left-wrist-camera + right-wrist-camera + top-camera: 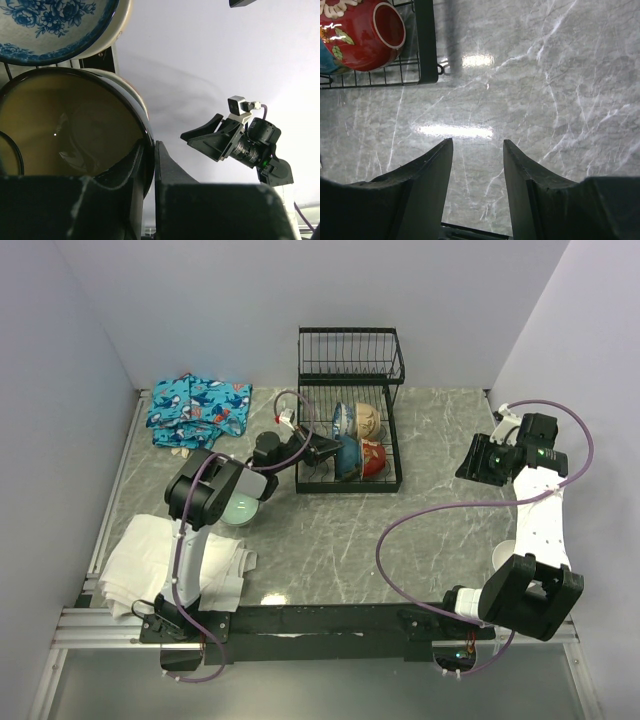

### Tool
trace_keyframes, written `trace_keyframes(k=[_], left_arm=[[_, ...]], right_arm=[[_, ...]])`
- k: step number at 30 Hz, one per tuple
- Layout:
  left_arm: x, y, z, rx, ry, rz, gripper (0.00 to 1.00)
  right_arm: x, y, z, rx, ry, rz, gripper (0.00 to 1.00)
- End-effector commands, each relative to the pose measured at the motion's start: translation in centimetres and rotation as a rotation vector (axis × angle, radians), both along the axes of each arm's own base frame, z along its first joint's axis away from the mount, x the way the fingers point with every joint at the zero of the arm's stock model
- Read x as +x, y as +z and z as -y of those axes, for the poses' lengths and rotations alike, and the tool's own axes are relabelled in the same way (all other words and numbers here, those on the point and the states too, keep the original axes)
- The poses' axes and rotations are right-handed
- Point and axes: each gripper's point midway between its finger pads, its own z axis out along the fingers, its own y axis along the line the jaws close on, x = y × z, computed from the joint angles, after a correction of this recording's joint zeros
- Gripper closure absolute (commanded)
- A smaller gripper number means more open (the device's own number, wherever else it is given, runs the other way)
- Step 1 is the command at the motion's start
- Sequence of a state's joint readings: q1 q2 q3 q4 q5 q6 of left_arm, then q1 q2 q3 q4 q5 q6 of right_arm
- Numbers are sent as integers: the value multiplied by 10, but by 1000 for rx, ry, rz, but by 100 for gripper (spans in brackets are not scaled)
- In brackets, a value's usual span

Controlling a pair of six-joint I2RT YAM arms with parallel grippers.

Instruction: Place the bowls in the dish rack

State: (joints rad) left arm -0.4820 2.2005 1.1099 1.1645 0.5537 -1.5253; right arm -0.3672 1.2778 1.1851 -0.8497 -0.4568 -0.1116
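I look at my left gripper (pixel 151 150) first. It is reached into the left side of the dish rack (pixel 350 357). Its two fingers (pixel 170 175) stand very close together, one on each side of the dark rim of the brown bowl (pixel 75 130). One finger is inside the bowl and one is outside. I see a thin bright line between the rim and the outer finger, so I cannot tell if the gripper is squeezing the bowl or only sitting around it.

The brown bowl stands on its edge in the rack. Just above it in the left wrist view is the blue-and-white bowl (pixel 50 25), also on its edge. A red bowl (pixel 365 37) lies in the rack too, near the corner.

My right gripper (pixel 477 150) is off to the right, well apart from the rack. Its fingers are wide apart and hold nothing; only the grey marble table (pixel 545 90) shows between them.

One more bowl – a pale green one (pixel 240 507) – sits on the table under my left arm, outside the rack.
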Motion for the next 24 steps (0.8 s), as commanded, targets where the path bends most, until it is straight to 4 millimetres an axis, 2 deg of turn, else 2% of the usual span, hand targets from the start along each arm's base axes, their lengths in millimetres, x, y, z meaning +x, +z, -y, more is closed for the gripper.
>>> trace_keyframes(k=[1,4,7,15,16,18,20,21,22,24], left_arm=[[6,7,3,14,7,32,84],[6,4,6,28,-7,19,68],[5,7,8,48,-27,41,57],[4,19,5,101,-50,99,43],[4,23,1,112,-58,135,34],[2,33,-7,144,-70,161,33],[5,43,-26,183,-59,200,27],[8,39,-39,203,-42,194,23],[9,37,-45,233,-39,228,1],[7,37,-55,258,-53,241,3]], right_arm=[[6,11,2,-8,-3,49,47],[7,12,1,-8,-1,51,47],[6,10,1,-5,0,47,47],[8,13,1,-4,5,55,47],[8,14,1,-5,5,58,47],[9,16,0,-3,5,61,47],[9,18,0,-2,6,67,47],[9,19,0,-2,6,75,47],[9,19,-1,-1,4,77,47],[8,18,-2,4,4,83,47]])
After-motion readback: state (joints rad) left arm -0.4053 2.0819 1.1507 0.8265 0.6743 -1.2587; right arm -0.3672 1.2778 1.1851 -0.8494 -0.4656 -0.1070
